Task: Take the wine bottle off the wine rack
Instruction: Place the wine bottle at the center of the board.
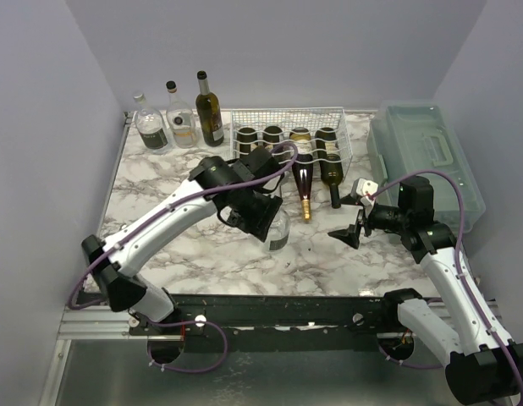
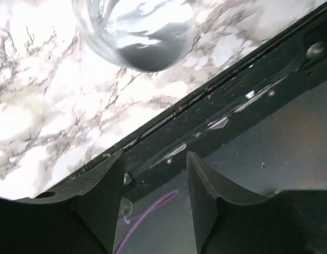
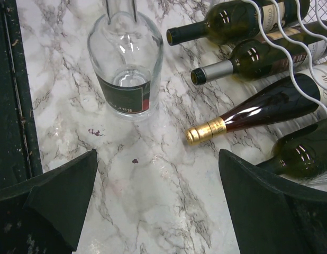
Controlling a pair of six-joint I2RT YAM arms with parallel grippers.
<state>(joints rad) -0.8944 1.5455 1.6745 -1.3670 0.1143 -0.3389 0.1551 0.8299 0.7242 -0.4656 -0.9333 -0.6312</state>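
Note:
The white wire wine rack point(image 1: 287, 135) stands at the back middle of the marble table, and several wine bottles lie in it with their necks toward me. A dark red bottle with a gold foil neck point(image 3: 259, 114) point(image 1: 305, 182) sticks out furthest. A clear glass bottle with a dark label point(image 3: 126, 69) point(image 1: 279, 235) stands upright on the table in front of the rack. My left gripper point(image 1: 270, 222) point(image 2: 155, 159) hovers right beside it, jaws apart with nothing between them; the bottle point(image 2: 137, 32) shows beyond the fingertips. My right gripper point(image 1: 356, 218) point(image 3: 157, 159) is wide open over bare marble, to the right of it.
Three upright bottles point(image 1: 181, 118) stand at the back left. A translucent green-grey box with a handle point(image 1: 426, 156) lies along the right edge. The dark rail of the table's front edge point(image 2: 232, 100) runs just below the left gripper.

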